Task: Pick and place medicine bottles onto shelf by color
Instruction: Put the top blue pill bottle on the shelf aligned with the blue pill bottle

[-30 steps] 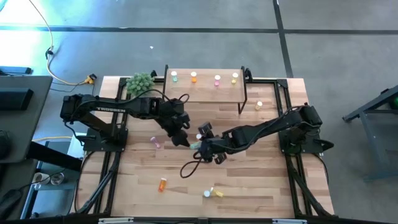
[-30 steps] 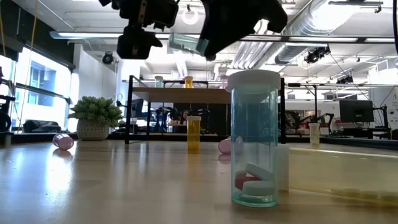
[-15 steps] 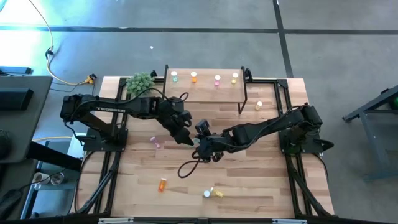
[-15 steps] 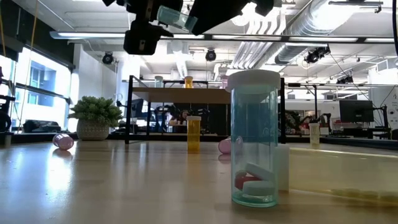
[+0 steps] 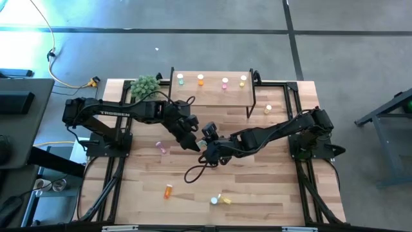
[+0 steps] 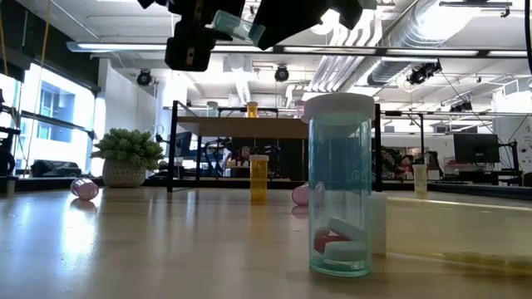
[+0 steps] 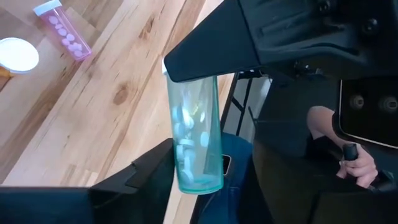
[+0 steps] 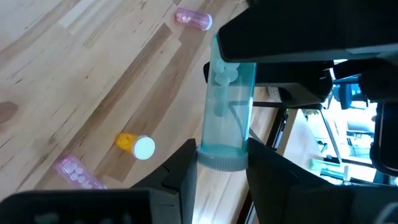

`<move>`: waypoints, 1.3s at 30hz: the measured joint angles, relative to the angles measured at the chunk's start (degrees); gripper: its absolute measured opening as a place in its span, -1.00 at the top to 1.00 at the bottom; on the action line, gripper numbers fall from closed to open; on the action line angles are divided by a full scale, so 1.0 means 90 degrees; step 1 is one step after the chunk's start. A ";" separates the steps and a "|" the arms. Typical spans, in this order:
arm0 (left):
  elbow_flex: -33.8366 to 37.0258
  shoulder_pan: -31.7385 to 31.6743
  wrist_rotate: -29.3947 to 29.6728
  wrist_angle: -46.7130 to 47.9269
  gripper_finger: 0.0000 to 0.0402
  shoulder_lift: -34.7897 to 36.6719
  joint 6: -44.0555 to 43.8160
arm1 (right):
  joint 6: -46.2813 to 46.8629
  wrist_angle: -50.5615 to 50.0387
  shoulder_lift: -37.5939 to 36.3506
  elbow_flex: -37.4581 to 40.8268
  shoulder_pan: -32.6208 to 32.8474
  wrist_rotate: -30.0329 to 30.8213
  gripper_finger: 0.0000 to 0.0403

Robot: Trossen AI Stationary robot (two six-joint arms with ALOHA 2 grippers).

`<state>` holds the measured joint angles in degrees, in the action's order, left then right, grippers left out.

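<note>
A teal-green translucent cylindrical plastic pill bottle is held above the table by its capped end, clamped between the narrow-set fingers of the right gripper. Its other end is flanked by the fingers of the left gripper, which are set fairly wide, with a gap seen on one side of the bottle. Just beside the left gripper, a pink translucent bottle is seen lying on the tabletop. Farther from both grippers, towards the table's front edge, an orange bottle is seen lying. Well beyond the grippers stands the small light-wood shelf on black legs, on which four small bottles are lined up.
</note>
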<state>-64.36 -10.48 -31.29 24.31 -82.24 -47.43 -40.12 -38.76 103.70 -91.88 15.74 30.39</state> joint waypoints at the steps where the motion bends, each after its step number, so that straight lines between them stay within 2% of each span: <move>1: 0.0000 0.0000 0.0000 0.0001 0.05 0.0000 0.0016 | 0.0000 0.0000 0.0000 0.0000 0.0001 0.0000 0.49; 9: 0.0000 0.0001 0.0001 0.0003 0.33 0.0000 0.0221 | -0.0002 0.0000 0.0000 0.0000 0.0001 -0.0002 0.49; 15: 0.0000 0.0002 0.0024 0.0048 0.44 0.0000 0.0268 | -0.0104 -0.0003 -0.0002 0.0000 0.0001 0.0000 0.49; 24: 0.0000 0.0002 0.0123 0.0146 0.46 0.0000 0.0532 | -0.0218 -0.0002 -0.0002 0.0002 0.0001 0.0000 0.48; 30: -0.0003 0.0004 0.0551 0.0100 0.47 0.0000 0.0975 | -0.0094 0.0027 0.0002 0.0007 0.0001 0.0007 0.29; 33: -0.0005 -0.0002 0.0835 0.0123 0.47 0.0002 0.1154 | -0.0074 0.0013 0.0002 0.0007 0.0003 0.0301 0.19; 39: -0.0006 0.0000 0.1355 0.0144 0.48 0.0002 0.1466 | 0.0142 -0.0290 0.0002 0.0007 0.0003 0.0463 0.13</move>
<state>-64.41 -10.48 -19.09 25.61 -82.21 -34.24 -38.84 -41.37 103.72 -91.81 15.77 34.56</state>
